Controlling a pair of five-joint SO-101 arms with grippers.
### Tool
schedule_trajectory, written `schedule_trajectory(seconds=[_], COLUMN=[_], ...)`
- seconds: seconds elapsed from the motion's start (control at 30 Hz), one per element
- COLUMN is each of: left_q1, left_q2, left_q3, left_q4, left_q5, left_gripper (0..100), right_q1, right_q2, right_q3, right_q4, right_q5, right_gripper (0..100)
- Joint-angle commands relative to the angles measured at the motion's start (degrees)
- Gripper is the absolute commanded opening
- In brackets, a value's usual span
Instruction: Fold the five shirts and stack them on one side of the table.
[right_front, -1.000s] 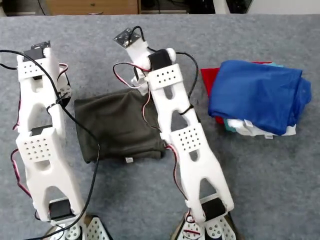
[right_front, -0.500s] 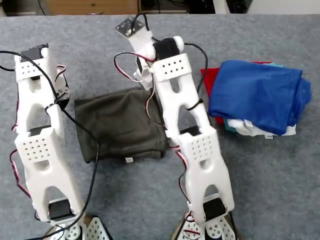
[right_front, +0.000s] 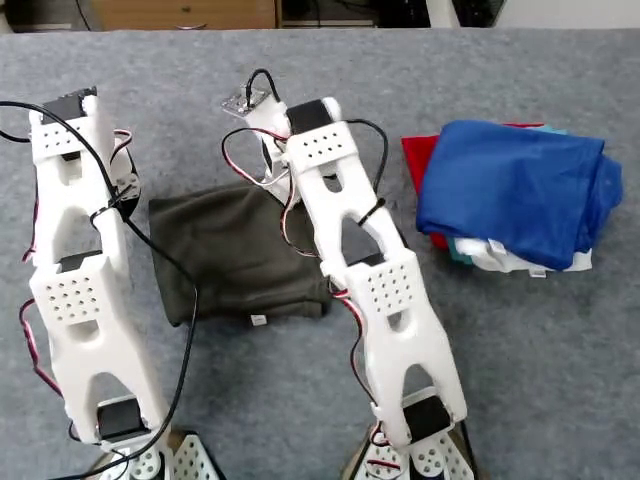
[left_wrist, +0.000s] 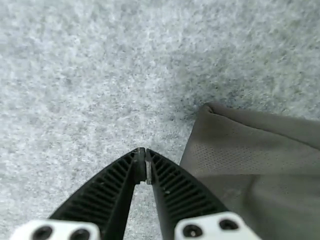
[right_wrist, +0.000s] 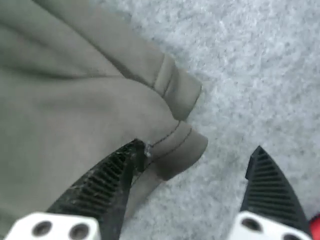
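Right gripper (right_wrist: 201, 149) spread wide, one finger over corner of olive shirt (right_wrist: 75, 100). Left gripper (left_wrist: 142, 156) pinched closed, empty, just beside shirt's edge. Blue-topped folded stack (right_front: 510, 190) lies well apart.

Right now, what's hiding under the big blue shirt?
Edges of a red shirt, a teal shirt and a white shirt peek out beneath the blue shirt, which covers the rest of each.

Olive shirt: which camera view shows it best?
The high view: the olive shirt shows folded and nearly whole. The right wrist view shows a hemmed corner at the open right end effector; the left wrist view, a corner beside the shut left end effector.
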Motion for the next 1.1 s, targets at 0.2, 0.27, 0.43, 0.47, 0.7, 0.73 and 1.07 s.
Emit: schedule_trajectory(seconds=[0.2,0.27,0.43,0.47,0.7,0.73,1.07], left_q1=[-0.4,-0.4,-0.4,-0.4,-0.4,-0.4,-0.4], left_q2=[-0.7,-0.7,-0.7,-0.7,-0.7,-0.7,-1.2], left_q3=[-1.9,-1.9,-1.8,-1.8,-1.8,-1.8,-2.1], left_q4=[0.4,0.4,0.4,0.4,0.4,0.4,1.3], left_q5=[-0.4,-0.4,-0.4,-0.4,-0.4,-0.4,-0.4], left_gripper=[2,2,2,2,2,2,2], right_q1=[-0.6,-0.6,-0.6,-0.6,-0.6,-0.6,-0.7], right_q2=[6.2,6.9,8.1,8.3,9.6,9.7,9.8], right_q3=[-12.4,-15.1,-19.9,-20.4,-22.2,-22.4,-25.5], right_q4=[3.5,3.9,3.5,3.4,3.1,2.9,3.0], right_q5=[0.4,0.4,0.7,0.7,0.8,0.8,0.8], right_gripper=[23.1,16.1,10.1,9.9,5.4,4.3,0.5])
